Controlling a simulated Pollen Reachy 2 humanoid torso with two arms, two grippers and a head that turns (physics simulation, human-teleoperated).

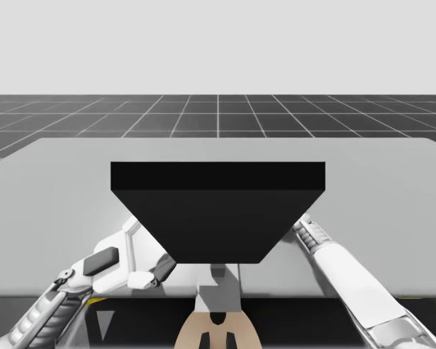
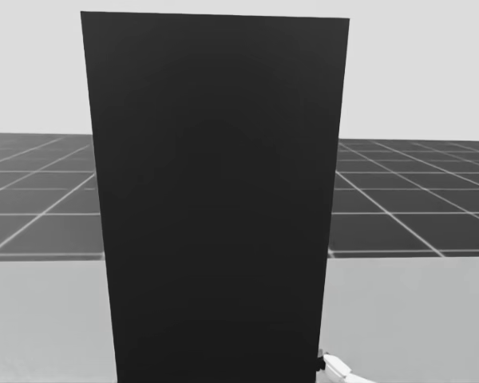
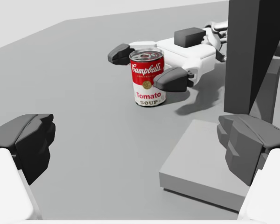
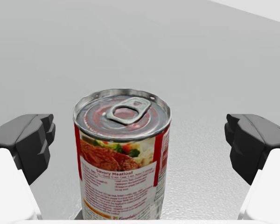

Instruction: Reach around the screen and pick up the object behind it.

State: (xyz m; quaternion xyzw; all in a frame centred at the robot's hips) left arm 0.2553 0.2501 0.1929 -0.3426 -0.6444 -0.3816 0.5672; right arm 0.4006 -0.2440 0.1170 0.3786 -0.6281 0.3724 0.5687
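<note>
A red and white can (image 3: 148, 77) stands upright on the grey table behind the black screen (image 1: 218, 207). My right gripper (image 3: 148, 66) reaches around the screen and is open, with one dark finger on each side of the can. In the right wrist view the can (image 4: 122, 154) sits between the fingers of my right gripper (image 4: 140, 140), and a gap shows on both sides. My left gripper (image 3: 139, 142) is open and holds nothing, on the near side of the screen (image 3: 252, 56). In the high view my left gripper (image 1: 156, 275) sits by the screen's lower left corner.
The screen stands on a flat grey base block (image 3: 200, 158) just ahead of my left gripper. The table (image 1: 58, 189) spreads wide to both sides. My right arm (image 1: 349, 276) passes the screen's right edge. In the head view the screen (image 2: 215, 199) hides the can.
</note>
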